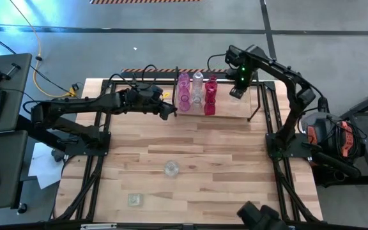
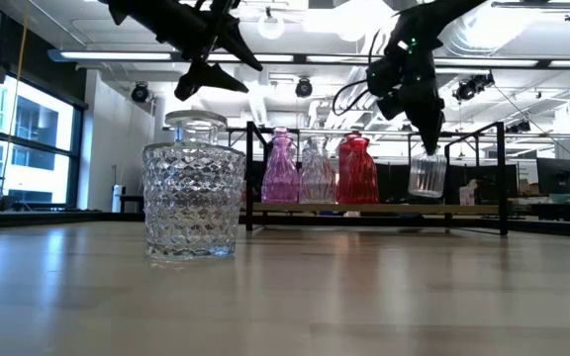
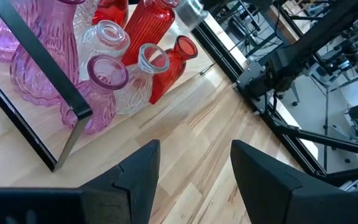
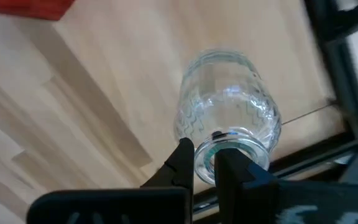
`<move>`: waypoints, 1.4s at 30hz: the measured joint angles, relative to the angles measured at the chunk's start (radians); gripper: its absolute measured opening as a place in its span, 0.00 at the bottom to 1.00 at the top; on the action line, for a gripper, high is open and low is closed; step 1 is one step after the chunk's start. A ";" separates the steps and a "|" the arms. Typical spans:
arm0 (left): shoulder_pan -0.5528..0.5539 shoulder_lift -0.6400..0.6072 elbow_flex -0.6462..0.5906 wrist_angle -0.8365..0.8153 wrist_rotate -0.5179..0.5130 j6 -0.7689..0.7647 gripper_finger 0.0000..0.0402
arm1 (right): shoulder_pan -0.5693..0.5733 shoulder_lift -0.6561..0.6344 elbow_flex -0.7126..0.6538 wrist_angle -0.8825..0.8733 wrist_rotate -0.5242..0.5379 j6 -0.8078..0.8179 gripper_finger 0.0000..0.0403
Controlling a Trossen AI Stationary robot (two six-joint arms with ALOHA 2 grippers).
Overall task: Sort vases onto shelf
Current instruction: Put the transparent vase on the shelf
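The small single-tier shelf [image 1: 251,102] with thin black metal frame and one light wooden board stands at the far edge of the wooden table [image 1: 235,160]. On its left part stand 9 glass vases in 3 columns of 3: 3 pale pink ribbed vases [image 1: 183,89], 3 clear cut-glass vases [image 1: 197,88] and 3 red ribbed vases [image 1: 210,94].

The right gripper [image 4: 204,160] is over the right part of the shelf, its fingers pinched on the rim of a 10th piece, a clear patterned glass vase [image 4: 225,102] that hangs upright just above the board.

The left gripper [image 3: 194,177] hovers near the left end of the shelf, beside the pink vases, jaws part open with nothing between them.

2 more clear pieces stand on the near table, well apart from the shelf: a clear round vase [image 1: 171,168] near the middle and a clear diamond-cut square glass [image 1: 134,200] nearer the front-left.
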 joint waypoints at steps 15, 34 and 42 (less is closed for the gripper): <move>0.000 0.000 0.000 0.013 0.000 -0.003 0.46 | -0.041 0.108 0.067 -0.006 0.041 -0.073 0.02; 0.000 0.000 0.000 0.012 -0.004 -0.008 0.46 | -0.041 0.112 0.067 0.066 0.019 -0.098 0.26; 0.000 0.000 0.000 0.012 -0.004 -0.006 0.46 | -0.030 0.112 0.066 0.062 0.017 -0.067 0.32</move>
